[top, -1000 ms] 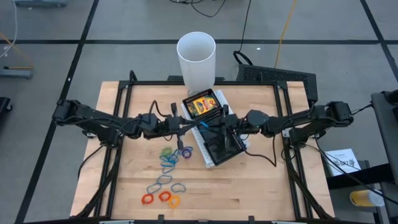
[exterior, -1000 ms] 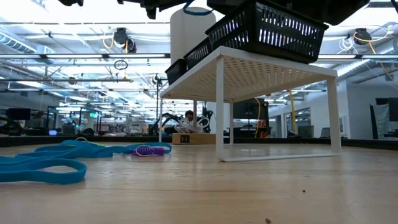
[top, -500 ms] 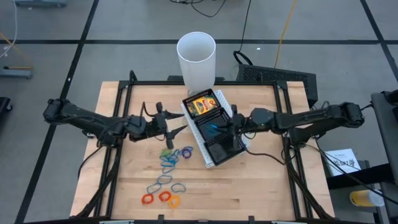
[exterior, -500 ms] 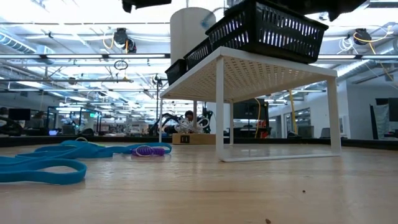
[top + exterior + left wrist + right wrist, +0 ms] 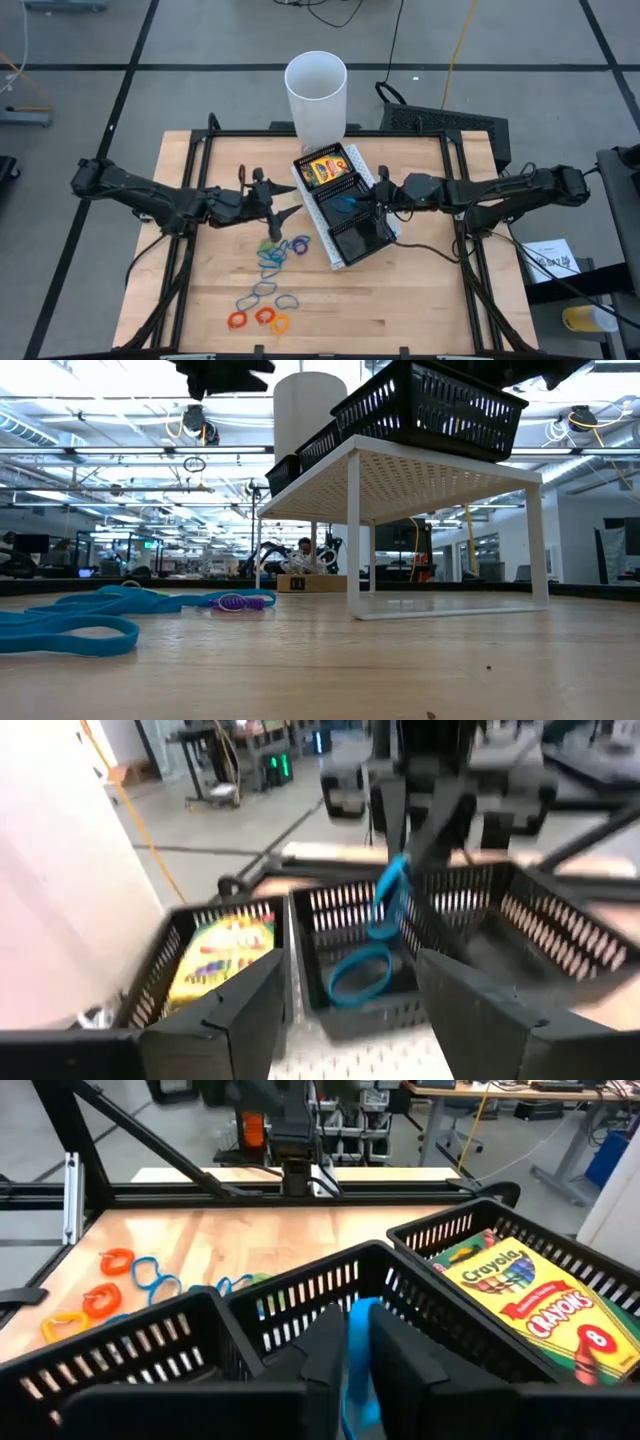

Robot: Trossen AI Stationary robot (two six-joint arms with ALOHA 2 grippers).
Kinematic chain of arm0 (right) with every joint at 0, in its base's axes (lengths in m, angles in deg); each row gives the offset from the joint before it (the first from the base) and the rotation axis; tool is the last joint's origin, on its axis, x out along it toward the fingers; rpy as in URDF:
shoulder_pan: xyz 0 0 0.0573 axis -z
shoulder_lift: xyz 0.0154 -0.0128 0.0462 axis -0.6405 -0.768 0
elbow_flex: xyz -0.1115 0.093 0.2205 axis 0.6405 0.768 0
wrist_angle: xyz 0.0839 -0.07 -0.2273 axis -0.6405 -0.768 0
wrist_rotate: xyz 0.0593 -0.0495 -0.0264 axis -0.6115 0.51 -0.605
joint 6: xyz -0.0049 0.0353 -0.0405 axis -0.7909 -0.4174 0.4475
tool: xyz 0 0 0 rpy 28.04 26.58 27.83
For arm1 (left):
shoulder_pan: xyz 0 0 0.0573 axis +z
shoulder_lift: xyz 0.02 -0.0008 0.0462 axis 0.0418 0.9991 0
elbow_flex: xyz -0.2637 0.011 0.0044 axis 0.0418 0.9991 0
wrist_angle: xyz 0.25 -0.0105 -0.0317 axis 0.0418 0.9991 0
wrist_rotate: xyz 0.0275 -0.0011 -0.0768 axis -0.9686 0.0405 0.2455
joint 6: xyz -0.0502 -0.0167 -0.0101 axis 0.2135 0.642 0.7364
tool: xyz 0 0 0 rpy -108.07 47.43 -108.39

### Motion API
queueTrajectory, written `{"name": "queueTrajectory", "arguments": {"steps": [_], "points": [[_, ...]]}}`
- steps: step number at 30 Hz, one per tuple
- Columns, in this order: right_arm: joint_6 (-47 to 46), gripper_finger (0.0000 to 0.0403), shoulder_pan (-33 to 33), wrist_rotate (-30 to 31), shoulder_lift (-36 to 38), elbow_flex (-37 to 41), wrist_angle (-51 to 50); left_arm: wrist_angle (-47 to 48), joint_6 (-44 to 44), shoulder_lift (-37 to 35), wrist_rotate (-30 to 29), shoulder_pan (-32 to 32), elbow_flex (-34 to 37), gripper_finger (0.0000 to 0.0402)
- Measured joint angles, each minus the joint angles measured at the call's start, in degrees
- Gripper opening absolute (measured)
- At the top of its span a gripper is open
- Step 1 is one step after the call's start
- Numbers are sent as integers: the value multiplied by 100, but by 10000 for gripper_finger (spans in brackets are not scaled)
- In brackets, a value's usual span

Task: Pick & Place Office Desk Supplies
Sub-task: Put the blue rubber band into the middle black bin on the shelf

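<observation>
While pinching a blue band [image 5: 357, 1342] over the tray's [image 5: 345, 215] middle bin, the right hand [image 5: 352, 1348] should be releasing low; left hand [image 5: 345, 1005] is hovering apart, empty, beside the tray.

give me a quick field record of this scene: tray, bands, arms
tray: black mesh tray on a white rack, three compartments
end compartment by white cup: crayon box
middle compartment: one blue band lying inside
right gripper: over the middle compartment, fingers pinching a second blue band
left gripper: open, empty, beside the tray
table: loose coloured bands
</observation>
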Motion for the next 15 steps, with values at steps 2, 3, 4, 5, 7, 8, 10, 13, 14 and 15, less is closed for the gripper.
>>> {"name": "queueTrajectory", "arguments": {"steps": [2, 3, 4, 5, 7, 8, 10, 13, 14, 15], "points": [[-63, 75, 0, 0, 1, 2, -1, 23, 2, 28, -20, 10, -6, 237], [-145, 88, 0, 4, 3, 2, 11, 49, 2, 39, -17, 10, 5, 237], [-232, 100, 1, 7, 4, 2, 19, 47, 1, 42, -16, 10, 7, 237], [-298, 112, 4, 11, 4, 2, 24, 35, 2, 38, -19, 12, 7, 237], [-315, 132, 4, 11, 40, 2, 14, 26, 2, 29, -20, 16, 7, 237], [-309, 140, 4, 5, 76, 6, -6, 30, 1, 32, -14, 16, 7, 237], [-308, 154, 2, 1, 158, 7, 43, 41, 0, 35, 3, 16, 7, 237], [-308, 170, 2, -14, 203, 7, -65, 30, 0, 35, 3, 16, 7, 237], [-308, 175, 2, -20, 198, 7, -157, 37, 0, 35, 4, 16, 6, 237], [-308, 179, 2, -28, 192, 7, -267, 39, 0, 35, 4, 16, 7, 237]]}}
